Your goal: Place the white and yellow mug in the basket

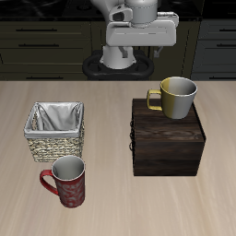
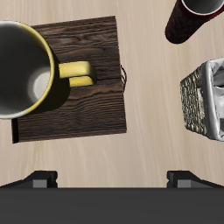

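The white and yellow mug [image 1: 177,96] stands upright on top of a dark brown wooden box [image 1: 168,143], its handle toward the basket's side. It also shows in the wrist view [image 2: 24,61], yellow handle [image 2: 75,73] over the box lid [image 2: 83,101]. The basket [image 1: 55,132], woven tan with a grey-white lining, stands on the table apart from the box; its edge shows in the wrist view [image 2: 208,98]. My gripper [image 1: 138,41] hangs high above the table's back, behind the mug, open and empty; its fingertips [image 2: 39,179] are spread wide.
A dark red patterned mug [image 1: 66,181] stands upright near the table's front edge, just in front of the basket; it also shows in the wrist view [image 2: 194,17]. Dark cabinets run behind the table.
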### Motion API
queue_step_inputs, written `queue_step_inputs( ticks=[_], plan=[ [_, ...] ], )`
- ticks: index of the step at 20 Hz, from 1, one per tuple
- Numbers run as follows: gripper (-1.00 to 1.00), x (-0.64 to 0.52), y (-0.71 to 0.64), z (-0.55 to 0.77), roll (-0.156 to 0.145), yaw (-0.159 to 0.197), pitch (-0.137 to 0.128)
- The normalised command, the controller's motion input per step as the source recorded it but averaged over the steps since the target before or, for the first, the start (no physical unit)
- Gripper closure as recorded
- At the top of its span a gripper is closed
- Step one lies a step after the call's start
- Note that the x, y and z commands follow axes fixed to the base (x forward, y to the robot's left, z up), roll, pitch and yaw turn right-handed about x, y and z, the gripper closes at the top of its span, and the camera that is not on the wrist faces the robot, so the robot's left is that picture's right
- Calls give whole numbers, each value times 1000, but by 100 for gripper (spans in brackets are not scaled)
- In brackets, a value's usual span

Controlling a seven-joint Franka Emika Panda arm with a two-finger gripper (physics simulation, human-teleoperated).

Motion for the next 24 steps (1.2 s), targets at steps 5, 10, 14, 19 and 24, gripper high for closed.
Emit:
queue_step_inputs(
  ticks=[5, 10, 14, 19, 24],
  plan=[
    [-100, 132, 354, 82, 31, -4, -5],
    [-100, 71, 313, 50, 41, 0, 0],
    [-100, 121, 335, 115, 44, 7, -51],
    [-100, 159, 56, 80, -2, -22, -24],
    [-100, 208, -9, -32, 2, -18, -14]
  ],
)
